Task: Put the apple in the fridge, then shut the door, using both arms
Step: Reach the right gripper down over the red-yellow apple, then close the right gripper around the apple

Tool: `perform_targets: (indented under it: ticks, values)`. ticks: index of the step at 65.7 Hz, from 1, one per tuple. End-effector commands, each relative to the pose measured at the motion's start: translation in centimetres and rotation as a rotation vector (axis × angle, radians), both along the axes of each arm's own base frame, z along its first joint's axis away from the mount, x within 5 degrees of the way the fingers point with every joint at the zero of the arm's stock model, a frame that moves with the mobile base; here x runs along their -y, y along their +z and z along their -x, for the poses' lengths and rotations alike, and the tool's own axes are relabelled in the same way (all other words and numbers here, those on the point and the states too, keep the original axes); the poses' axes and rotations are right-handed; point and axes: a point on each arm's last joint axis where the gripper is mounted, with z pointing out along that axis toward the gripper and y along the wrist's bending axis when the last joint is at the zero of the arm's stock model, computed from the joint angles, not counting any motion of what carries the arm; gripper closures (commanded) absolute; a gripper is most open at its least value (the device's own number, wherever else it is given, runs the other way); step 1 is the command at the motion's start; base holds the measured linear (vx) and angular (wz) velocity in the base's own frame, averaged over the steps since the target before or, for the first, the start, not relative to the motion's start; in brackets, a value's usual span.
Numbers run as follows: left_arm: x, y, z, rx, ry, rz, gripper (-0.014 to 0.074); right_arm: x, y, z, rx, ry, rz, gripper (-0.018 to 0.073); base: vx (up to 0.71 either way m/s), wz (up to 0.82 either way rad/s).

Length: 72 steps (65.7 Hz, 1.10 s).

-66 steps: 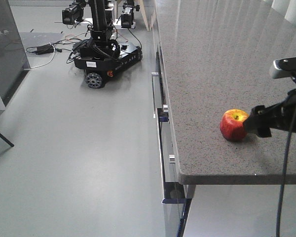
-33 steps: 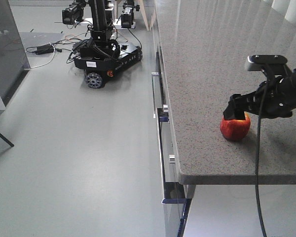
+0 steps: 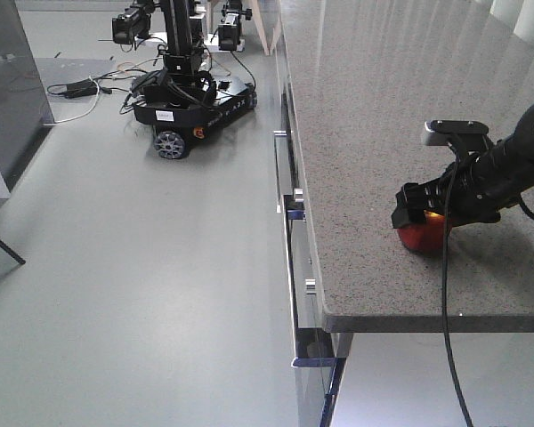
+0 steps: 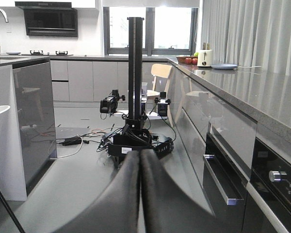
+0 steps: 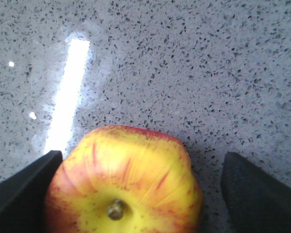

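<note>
The apple (image 3: 424, 237) sits upright near the front edge of the speckled grey countertop (image 3: 383, 107). My right gripper (image 3: 425, 213) is right above it and hides most of it. In the right wrist view the apple (image 5: 123, 184) is red and yellow, stem up, between the open fingers. The left finger (image 5: 19, 194) touches its side; the right finger (image 5: 262, 194) stands a little apart. My left gripper (image 4: 139, 154) is shut and empty, pointing into the room above the floor. The fridge and its door are out of view.
Another wheeled robot (image 3: 191, 89) with cables on the floor stands at the far end; it also shows in the left wrist view (image 4: 136, 141). Drawer handles (image 3: 294, 205) jut from the counter front. A grey cabinet end (image 3: 9, 80) stands at the left.
My right gripper has moved left from beside the apple to over it and come down, with its open fingers now on either side. The apple has not moved.
</note>
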Motion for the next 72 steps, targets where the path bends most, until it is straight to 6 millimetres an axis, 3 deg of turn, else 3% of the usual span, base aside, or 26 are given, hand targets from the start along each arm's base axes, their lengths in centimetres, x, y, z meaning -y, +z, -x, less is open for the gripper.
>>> perform_targets:
  ticks: [1,22,47,60,72]
  values:
    - [0.0,-0.3,0.1,0.06,-0.004,0.009,0.0602,-0.1,2.9,-0.1,0.1,-0.002,-0.006,-0.0002,0.0,0.0]
    - [0.0,-0.3,0.1,0.06,-0.004,0.009,0.0602,0.0,2.9,0.0,0.09,0.003,-0.002,0.0234,0.0,0.0]
    - [0.0,-0.3,0.1,0.06,-0.004,0.009,0.0602,-0.1,3.2,0.5,0.06,0.015,-0.004,0.0378,0.0,0.0]
    - [0.0,-0.3,0.1,0.06,-0.004,0.009,0.0602,-1.4,7.0,2.3,0.124,0.004,0.002,0.038,0.0,0.0]
    - [0.0,-0.3,0.1,0.06,-0.004,0.009,0.0602,-4.6,11.0,5.2,0.212,0.07,0.067,0.0379,0.0,0.0]
